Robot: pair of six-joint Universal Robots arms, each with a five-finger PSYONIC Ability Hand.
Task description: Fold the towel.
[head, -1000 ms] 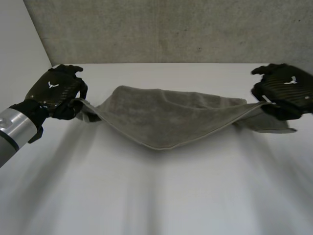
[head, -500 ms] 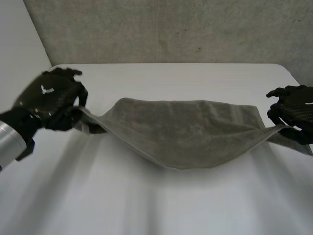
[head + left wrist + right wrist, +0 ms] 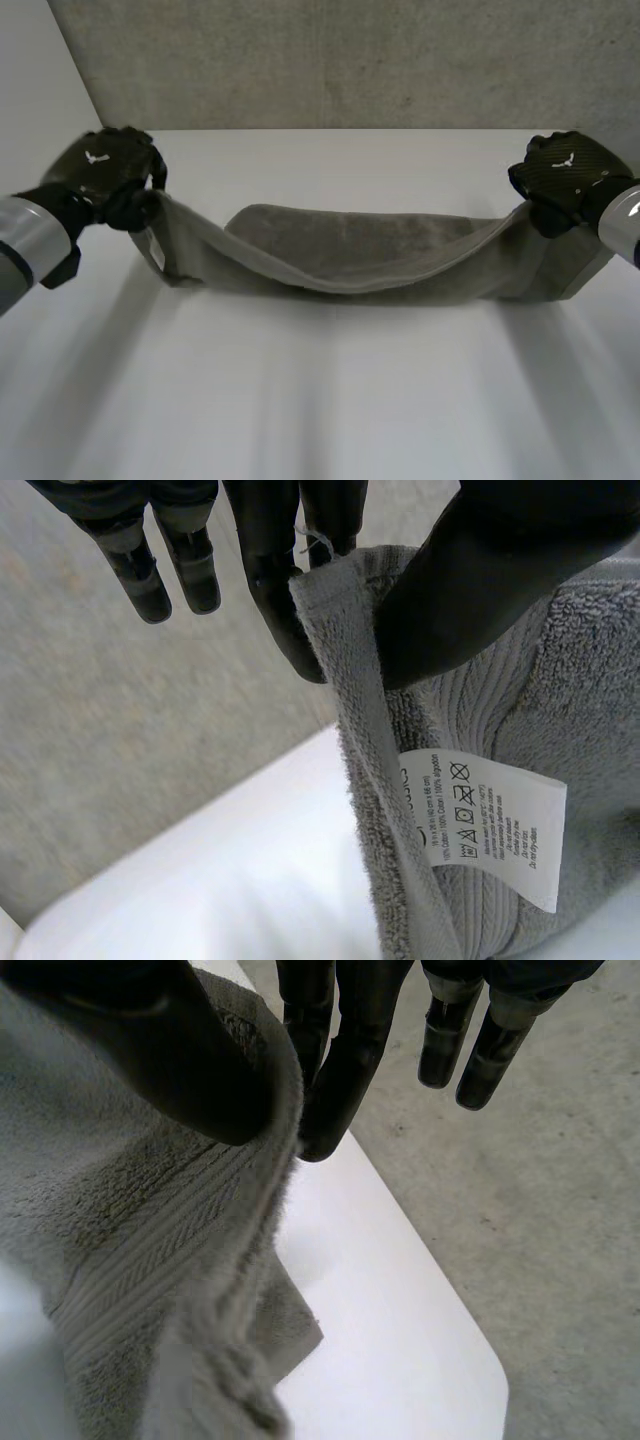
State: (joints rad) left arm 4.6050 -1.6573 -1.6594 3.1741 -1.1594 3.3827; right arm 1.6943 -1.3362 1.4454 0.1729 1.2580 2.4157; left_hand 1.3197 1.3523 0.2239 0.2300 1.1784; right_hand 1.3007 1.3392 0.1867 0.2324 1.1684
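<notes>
Towel, left hand pinching corner, probable care label

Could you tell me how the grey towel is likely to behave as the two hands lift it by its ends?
Probably floppy: the grey terry towel sags deeply between the left hand and right hand, its middle resting on the white table. Its thick looped pile likely grips well, since thumb-and-finger pinches hold it.
</notes>
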